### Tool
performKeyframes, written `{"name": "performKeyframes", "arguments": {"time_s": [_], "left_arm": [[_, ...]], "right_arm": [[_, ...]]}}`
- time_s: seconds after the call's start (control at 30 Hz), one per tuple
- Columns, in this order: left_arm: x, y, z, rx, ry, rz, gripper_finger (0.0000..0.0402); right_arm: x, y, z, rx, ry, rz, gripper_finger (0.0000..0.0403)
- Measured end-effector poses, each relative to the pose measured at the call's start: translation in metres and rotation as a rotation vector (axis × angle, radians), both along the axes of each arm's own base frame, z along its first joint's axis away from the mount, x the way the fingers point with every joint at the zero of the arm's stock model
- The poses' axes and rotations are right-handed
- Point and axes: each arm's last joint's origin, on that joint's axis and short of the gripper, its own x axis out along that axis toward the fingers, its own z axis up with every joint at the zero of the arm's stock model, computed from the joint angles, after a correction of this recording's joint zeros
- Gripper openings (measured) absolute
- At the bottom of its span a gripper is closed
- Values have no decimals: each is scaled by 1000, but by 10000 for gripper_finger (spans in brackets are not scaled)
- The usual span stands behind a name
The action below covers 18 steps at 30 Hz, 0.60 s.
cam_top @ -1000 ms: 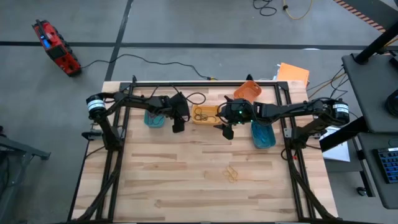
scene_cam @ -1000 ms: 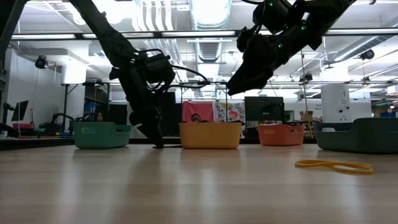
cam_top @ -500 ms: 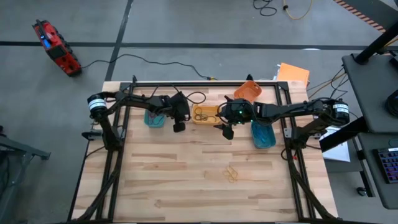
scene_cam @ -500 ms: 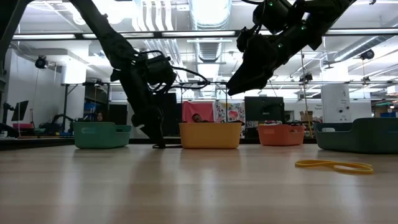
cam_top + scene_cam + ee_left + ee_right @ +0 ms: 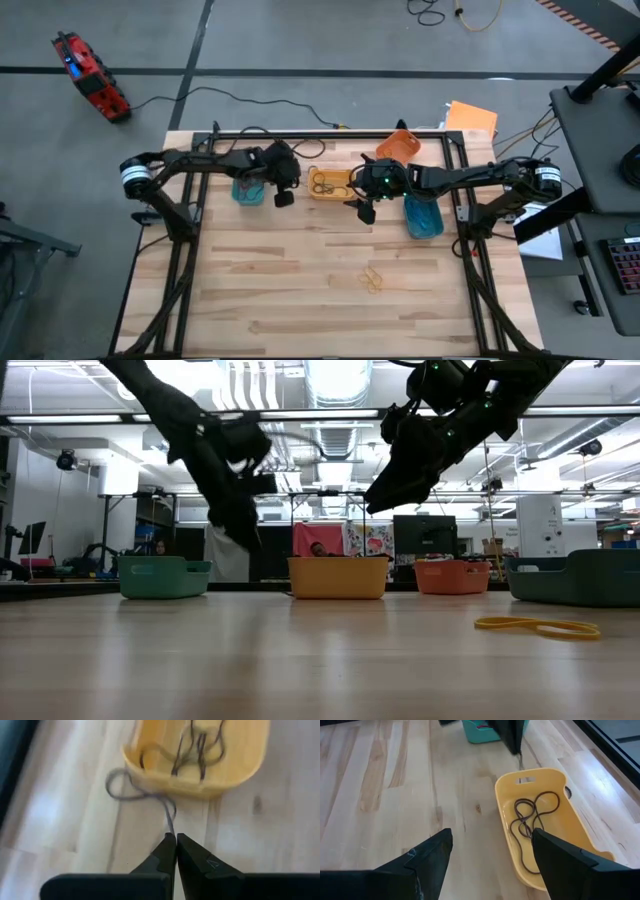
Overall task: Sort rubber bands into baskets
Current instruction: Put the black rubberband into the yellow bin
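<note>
My left gripper (image 5: 283, 197) hangs above the table between the teal-green basket (image 5: 247, 190) and the yellow basket (image 5: 330, 184), shut on a thin grey rubber band (image 5: 131, 790). Dark rubber bands (image 5: 530, 820) lie in the yellow basket (image 5: 540, 820). My right gripper (image 5: 365, 210) hovers open near that basket's right end, holding nothing. The orange basket (image 5: 400, 147) stands at the far edge and the blue basket (image 5: 422, 215) at the right. Yellowish rubber bands (image 5: 372, 280) lie loose on the table's middle. My left gripper pinches one end of the grey band (image 5: 170, 827) between its two fingertips, which point down. The band hangs slack below them, its loop (image 5: 116, 784) beside the yellow basket's outer wall (image 5: 200, 787). Whether the loop rests on the table I cannot tell.
A black frame (image 5: 330, 135) runs along the table's far, left and right edges. The four baskets stand in a row in the low view, with a yellow band (image 5: 535, 626) flat on the wood nearer the camera. Bare wood fills the near half.
My left gripper has shut on the grey band at the table top beside the yellow basket, then risen well clear of the table, drawing the band up with it. My right gripper has kept still.
</note>
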Motion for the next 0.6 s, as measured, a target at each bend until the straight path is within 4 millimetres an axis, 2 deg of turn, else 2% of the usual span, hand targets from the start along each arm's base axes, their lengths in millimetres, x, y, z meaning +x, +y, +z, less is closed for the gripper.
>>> {"name": "performKeyframes", "arguments": {"time_s": [0.33,0.6], "left_arm": [[-16,-9,54,82,-178,-13,0],[-28,-17,88,120,-326,-40,0]], "right_arm": [[1,0,1,-4,-8,2,265],[2,0,3,-13,-40,4,265]]}}
